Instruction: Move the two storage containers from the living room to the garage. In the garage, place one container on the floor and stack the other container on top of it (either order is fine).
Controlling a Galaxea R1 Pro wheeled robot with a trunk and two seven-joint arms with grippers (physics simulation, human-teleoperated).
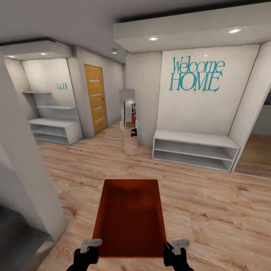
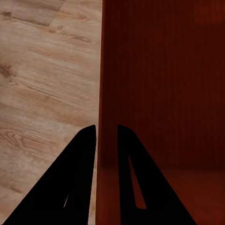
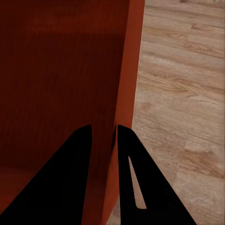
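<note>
Bin carried through the hall
Both grippers, left (image 1: pixel 87 251) and right (image 1: pixel 174 253), pinch the bin (image 1: pixel 130 216) walls; keep it level, steer toward 11 o'clock door (image 1: pixel 95 98).

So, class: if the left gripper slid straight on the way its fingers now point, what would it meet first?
The left gripper already straddles a thin side wall of the orange-red rectangular lidless bin. Going on, it would likely run along that wall; no other obstacle shows ahead, though depth is unclear.

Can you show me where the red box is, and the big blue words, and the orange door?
storage container (image 1: pixel 130 214), head view, on its inside bottom.
Welcome HOME lettering (image 1: pixel 195 75), head view, middle of the blue-green words.
orange door (image 1: pixel 95 98), head view, on its middle panel.
</note>
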